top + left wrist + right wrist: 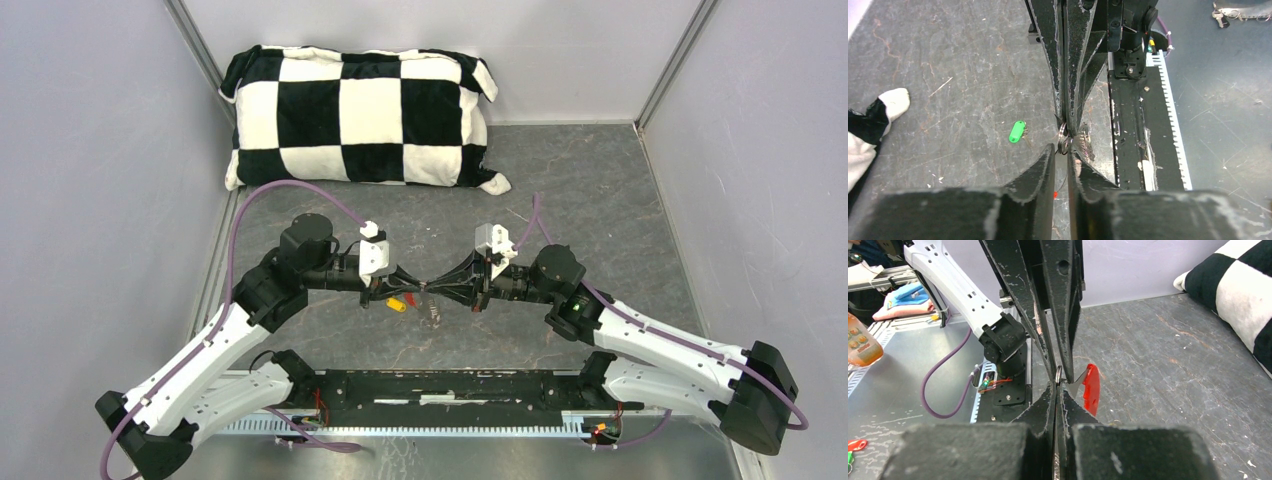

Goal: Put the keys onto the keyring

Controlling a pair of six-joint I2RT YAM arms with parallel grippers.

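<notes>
Pincer tips meet: your left pincer point(1063, 150) and right pincer point(1056, 385) both clench the keyring point(1063, 137), probably to spread its coil for the green key point(1017, 131).

You are working in a robot lab test cell. Plain grey panel walls point(90, 150) box in a scuffed grey counter point(590, 200). Beyond the black base rail point(450, 385) lies a checkered cushion point(360, 115).
</notes>
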